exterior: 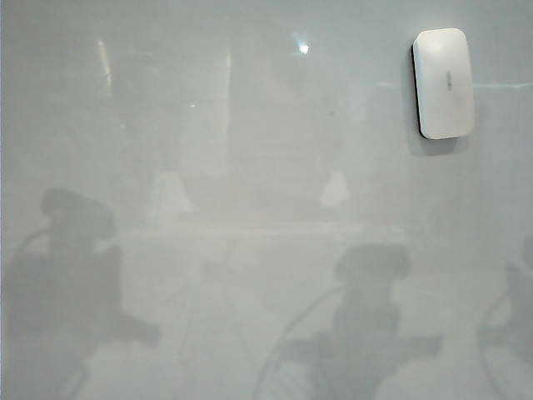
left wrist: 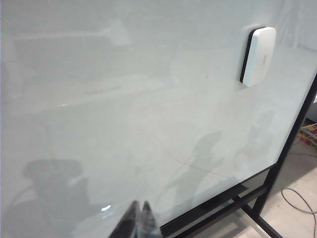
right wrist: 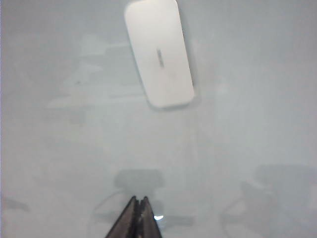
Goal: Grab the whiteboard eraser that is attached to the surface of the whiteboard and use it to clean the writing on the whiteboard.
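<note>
Though the whiteboard eraser (exterior: 444, 82) clings to the whiteboard (exterior: 250, 167) near its upper right corner, no writing shows anywhere on the glossy surface from where I stand; only reflections and the arms' shadows lie across it. To my eye the wiping looks done and the eraser is parked back on the board, untouched by either arm. The right gripper (right wrist: 137, 201) hangs off the board with the eraser well ahead of it, its fingers pressed together on nothing. The left gripper (left wrist: 139, 206) sits higher, far from the eraser (left wrist: 259, 55), jaws likewise closed and empty. Little seems left.
</note>
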